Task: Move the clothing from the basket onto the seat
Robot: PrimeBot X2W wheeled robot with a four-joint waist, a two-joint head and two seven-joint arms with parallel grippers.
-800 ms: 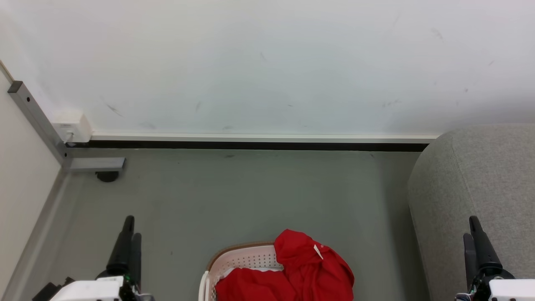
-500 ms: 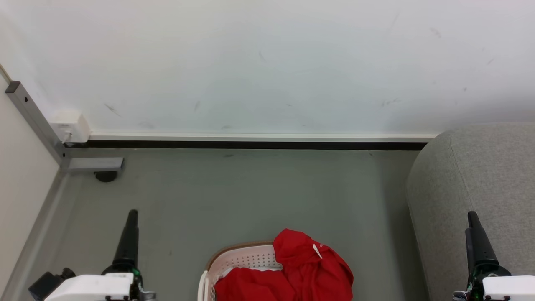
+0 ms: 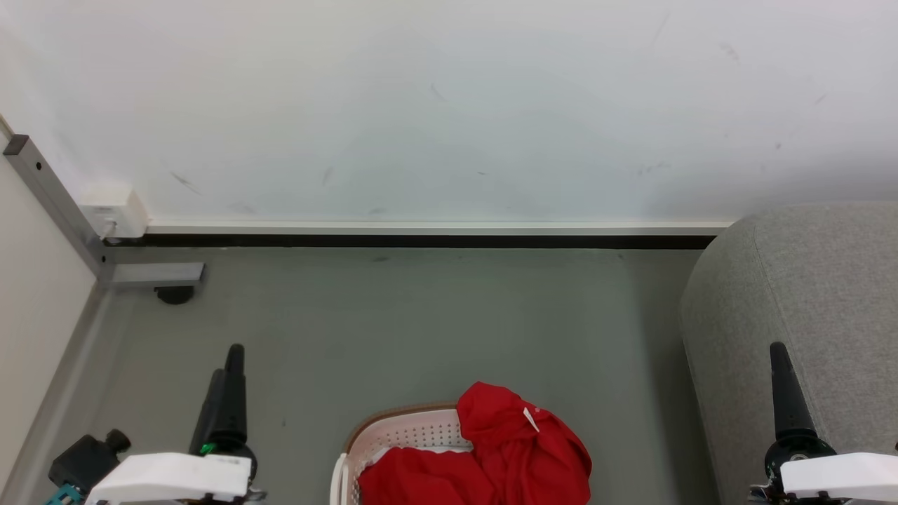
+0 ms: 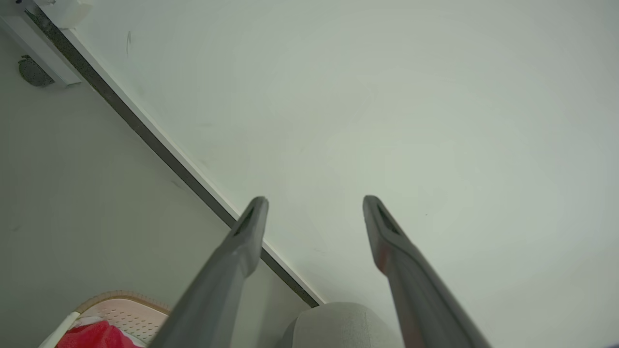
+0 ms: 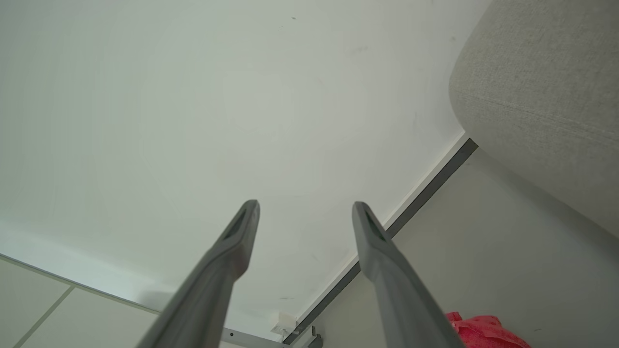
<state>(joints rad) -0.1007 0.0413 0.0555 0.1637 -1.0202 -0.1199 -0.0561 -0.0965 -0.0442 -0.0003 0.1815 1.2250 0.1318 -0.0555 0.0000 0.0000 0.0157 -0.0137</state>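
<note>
Red clothing (image 3: 519, 456) lies heaped in the basket (image 3: 414, 431) on the floor (image 3: 421, 315), low and central in the head view between the two arms. Its tallest fold is bunched on the basket's right side and spills over the rim toward the grey seat (image 3: 807, 294). The left gripper (image 3: 226, 361) and right gripper (image 3: 777, 351) both hang with jaws wide apart and nothing in them, fingers aimed at the wall (image 3: 449, 105) beyond the pile. The left one looks nearer; either would have to swing inward and down.
</note>
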